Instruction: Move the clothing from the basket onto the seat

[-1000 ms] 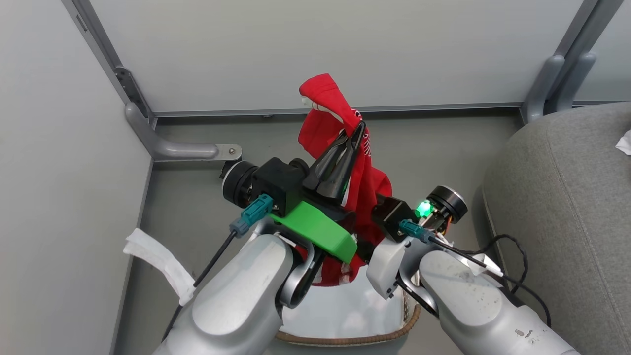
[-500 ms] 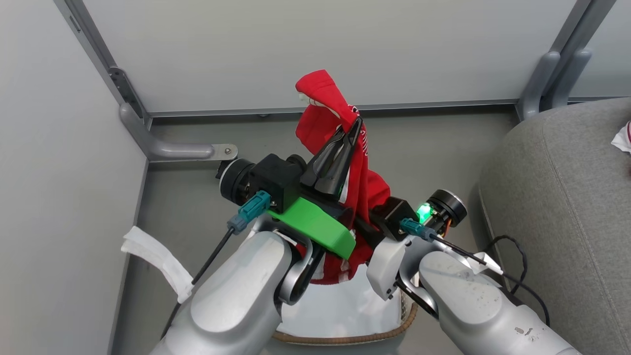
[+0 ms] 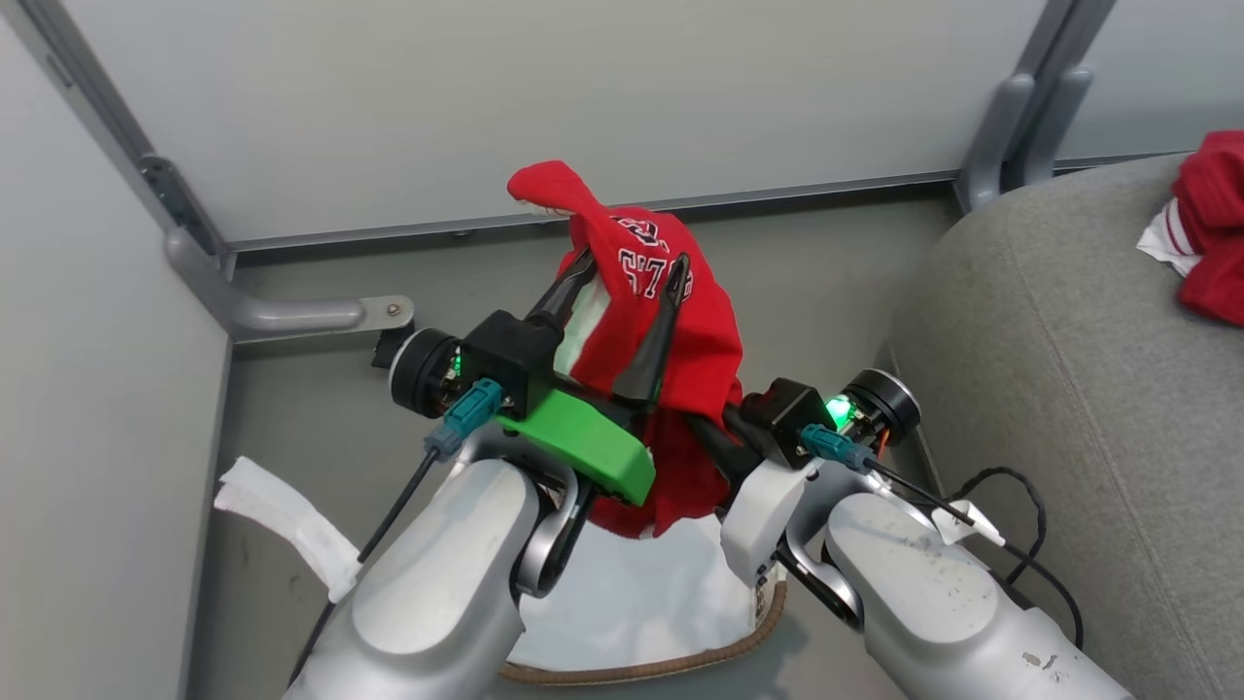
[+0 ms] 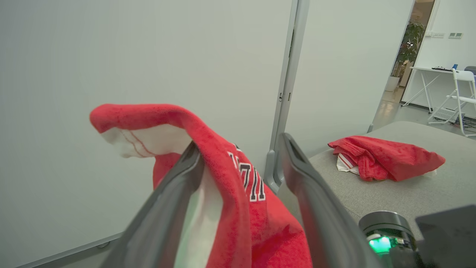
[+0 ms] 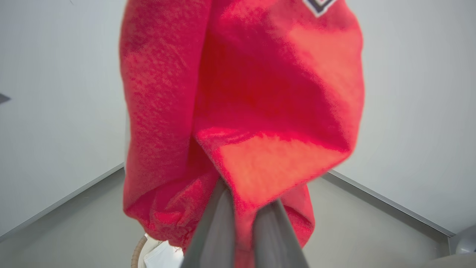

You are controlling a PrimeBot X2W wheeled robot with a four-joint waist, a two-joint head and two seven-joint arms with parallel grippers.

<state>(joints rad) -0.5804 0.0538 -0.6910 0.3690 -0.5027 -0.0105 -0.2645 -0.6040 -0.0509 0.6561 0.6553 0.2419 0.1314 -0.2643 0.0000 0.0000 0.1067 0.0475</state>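
Note:
A red garment with white lettering hangs in the air above the basket. It drapes over my left gripper, whose two dark fingers stand wide open, one on each side of the cloth. In the right wrist view my right gripper is shut on a lower fold of the same garment. Another red piece of clothing lies on the grey seat at the right. The basket's white liner shows beneath my arms.
Pale wall panels with grey metal posts close off the far side and the left. A white strip is attached to my left arm's cable. A black cable runs along my right forearm beside the seat.
My left gripper has opened and the garment now drapes over its spread fingers. My right gripper has shut on the garment's lower part. The head camera has turned right, bringing more of the seat into view.

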